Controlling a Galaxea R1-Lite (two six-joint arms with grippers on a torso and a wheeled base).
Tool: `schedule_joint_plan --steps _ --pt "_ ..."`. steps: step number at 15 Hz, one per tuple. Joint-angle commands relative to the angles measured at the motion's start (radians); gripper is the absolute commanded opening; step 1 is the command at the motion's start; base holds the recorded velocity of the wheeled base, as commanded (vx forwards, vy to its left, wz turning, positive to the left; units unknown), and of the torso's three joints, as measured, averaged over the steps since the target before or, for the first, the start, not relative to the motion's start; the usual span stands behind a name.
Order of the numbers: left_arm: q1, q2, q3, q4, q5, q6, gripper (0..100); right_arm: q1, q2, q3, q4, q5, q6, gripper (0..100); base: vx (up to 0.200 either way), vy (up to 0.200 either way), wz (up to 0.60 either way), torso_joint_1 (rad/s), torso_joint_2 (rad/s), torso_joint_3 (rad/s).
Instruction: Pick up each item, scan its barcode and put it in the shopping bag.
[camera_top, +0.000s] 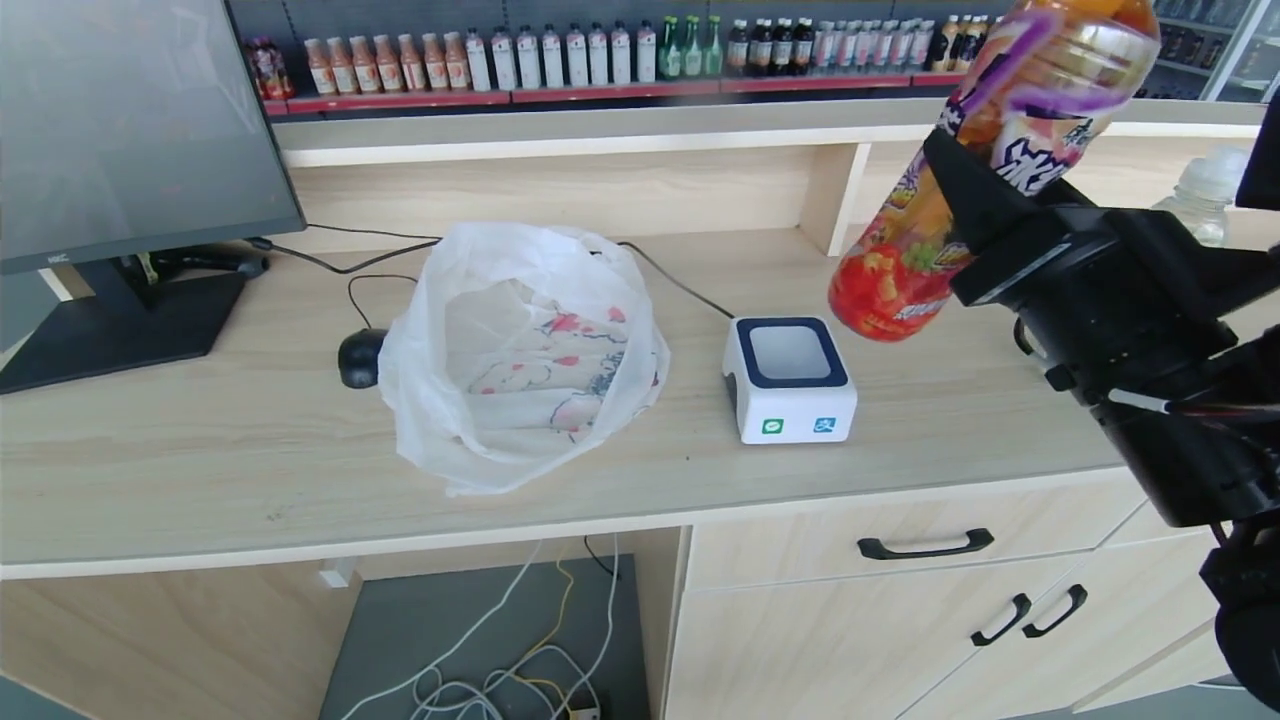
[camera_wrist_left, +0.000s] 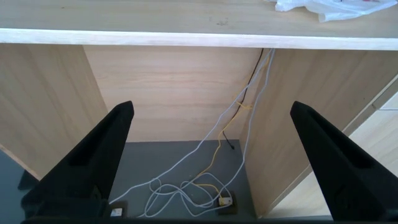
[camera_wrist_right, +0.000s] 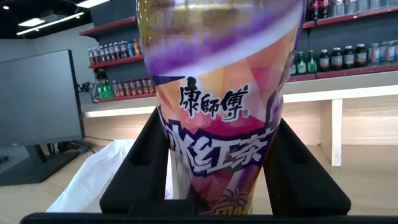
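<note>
The right gripper is closest, at the right edge of the head view, its black fingers pinching a bottle by the middle. The bottle hangs tilted in the upper right of the frame, its base pointing down and left, above and to the right of the scanner and apart from it. Its wrap label has a purple band, large white characters outlined in dark, and red and orange fruit pictures near the base; the liquid inside is amber. The scanner is a white box with a dark-framed window on top and two small square icons, green and blue, on its front. It stands on the counter in mid-frame. Just to its left sits the bag, white and thin, mouth open, with a faint red and blue print that cannot be read. A black mouse touches the bag's left side. A dark monitor fills the upper left, its small logo too tiny to make out. A shelf of drinks runs along the top. The left gripper is low, below the counter's edge, its fingers spread wide on nothing, facing loose cables on the floor of the recess.
</note>
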Motion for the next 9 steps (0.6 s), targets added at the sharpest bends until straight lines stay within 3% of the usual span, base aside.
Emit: schedule_joint_plan --steps 1,9 --pt "0.001 0.000 0.000 0.000 0.002 0.000 100 -0.021 0.008 -0.005 0.005 0.004 0.003 0 0.000 0.000 0.00 0.000 0.00 0.000" --pt "0.001 0.000 0.000 0.000 0.000 0.000 100 -0.021 0.122 -0.101 0.005 -0.004 0.023 0 0.000 0.000 0.00 0.000 0.00 0.000"
